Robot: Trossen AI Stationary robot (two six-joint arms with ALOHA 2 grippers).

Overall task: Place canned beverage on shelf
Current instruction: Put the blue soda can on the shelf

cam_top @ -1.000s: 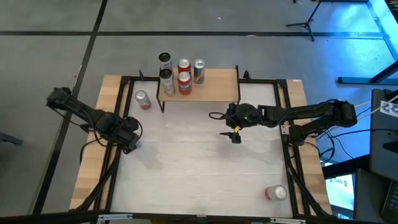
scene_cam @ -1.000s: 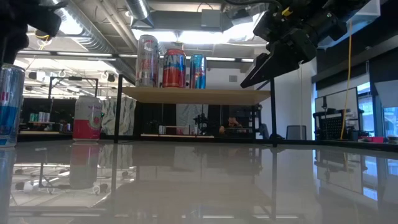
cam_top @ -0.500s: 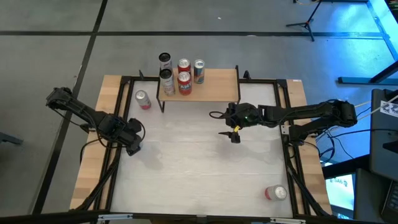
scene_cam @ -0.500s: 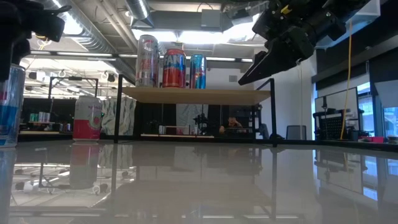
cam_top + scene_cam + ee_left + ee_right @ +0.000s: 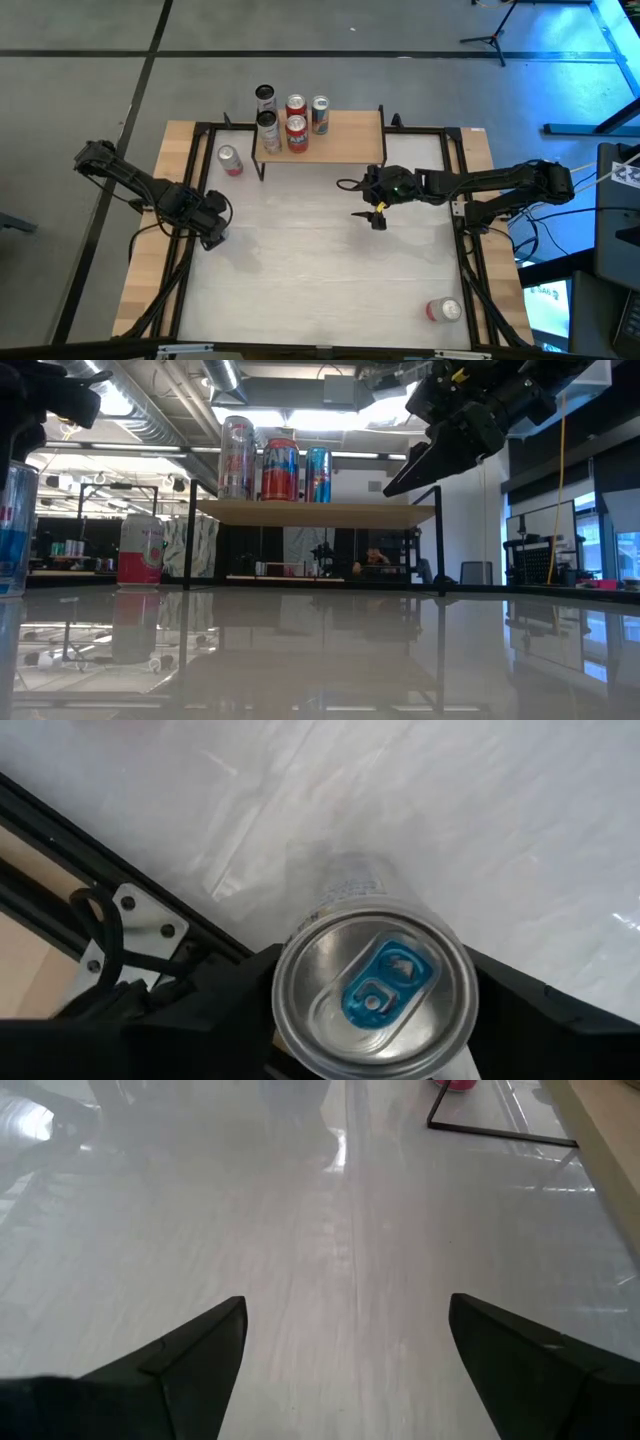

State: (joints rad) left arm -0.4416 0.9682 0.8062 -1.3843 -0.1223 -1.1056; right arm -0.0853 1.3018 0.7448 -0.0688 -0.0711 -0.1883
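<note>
A silver and blue canned beverage with a blue tab stands upright on the white table at its left edge, also visible in the low view. My left gripper points down over it, its two dark fingers closed on the can's top. My right gripper hangs open above the table in front of the shelf's right end, nothing between its fingers. The shelf, a light board on black legs, stands at the far edge with several cans on its left half. My left gripper pinches the can's upper wall just below the rim between its two fingers, one on each opposite side. The fingers come from above, pointing down. The can stands upright with its base on the table.
A pink can stands on the table left of the shelf. A red and silver can stands near the table's near right corner. The black frame rail runs close beside the held can. The shelf's right half is bare.
My left gripper has sunk a little around the can's top. The can has stayed upright where it was.
</note>
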